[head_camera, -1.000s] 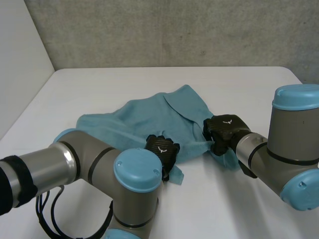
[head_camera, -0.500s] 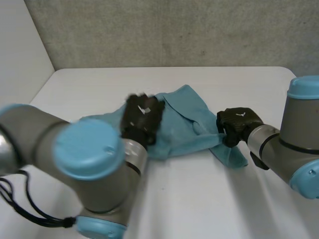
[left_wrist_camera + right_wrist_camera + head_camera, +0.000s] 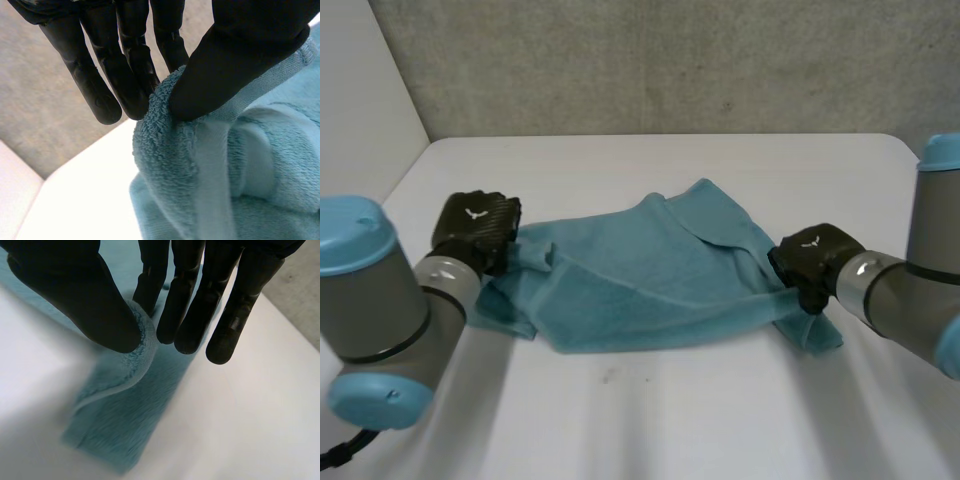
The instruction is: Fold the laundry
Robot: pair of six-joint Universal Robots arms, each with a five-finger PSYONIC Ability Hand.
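Observation:
A teal towel [image 3: 650,275] is stretched across the middle of the white table [image 3: 620,410], bunched and partly folded over itself. My left hand [image 3: 475,228] holds its left end; in the left wrist view the thumb [image 3: 235,60] pinches the towel's hem [image 3: 170,150] against the fingers [image 3: 125,65]. My right hand [image 3: 812,260] holds the right end, where a flap hangs down to the table. In the right wrist view the thumb [image 3: 85,300] pinches the towel's edge [image 3: 137,347] against a finger [image 3: 150,280], and a loose end of the towel [image 3: 120,415] trails below.
A grey wall [image 3: 650,65] stands behind the table's far edge, and a white panel [image 3: 360,130] borders its left side. Bare table surface lies in front of the towel and behind it.
My left hand has closed on the towel and swung from near the middle out to the left. My right hand has shifted right. The towel is now pulled out wide between them.

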